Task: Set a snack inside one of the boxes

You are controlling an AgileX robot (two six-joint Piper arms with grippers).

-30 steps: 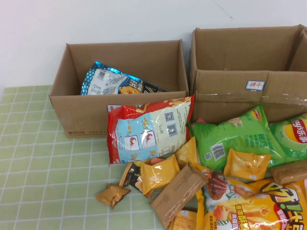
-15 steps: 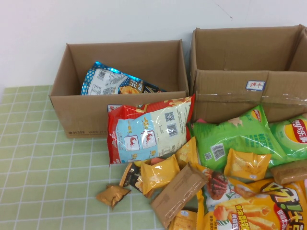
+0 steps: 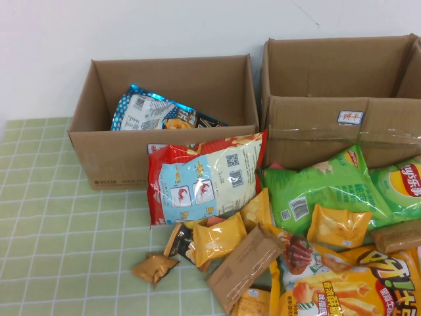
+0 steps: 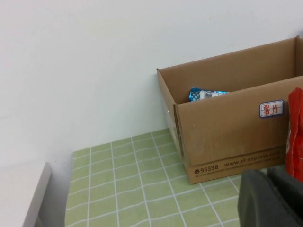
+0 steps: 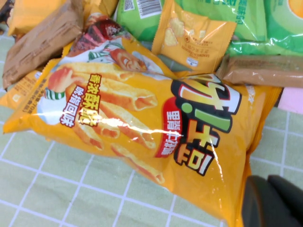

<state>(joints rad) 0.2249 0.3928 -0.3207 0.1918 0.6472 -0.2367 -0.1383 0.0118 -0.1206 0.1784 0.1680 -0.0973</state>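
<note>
The blue foil chip bag [image 3: 158, 113] lies inside the smaller brown box [image 3: 115, 161], leaning against its left wall, white back panel up. In the left wrist view a tip of the bag [image 4: 206, 94] shows above the box's front wall [image 4: 227, 142]. My left gripper [image 4: 268, 176] is high over the green tablecloth in front of that box, shut and empty. My right gripper [image 5: 270, 187] is shut and empty, high above the table, clear of a big yellow snack bag [image 5: 142, 123]. Neither gripper shows in the high view.
A red bag with a pale blue panel [image 3: 204, 174] leans on the small box's front. The larger taped box [image 3: 342, 131] stands to the right. Green bags [image 3: 322, 187], the yellow bag [image 3: 355, 283] and several small packets [image 3: 217, 240] lie in front.
</note>
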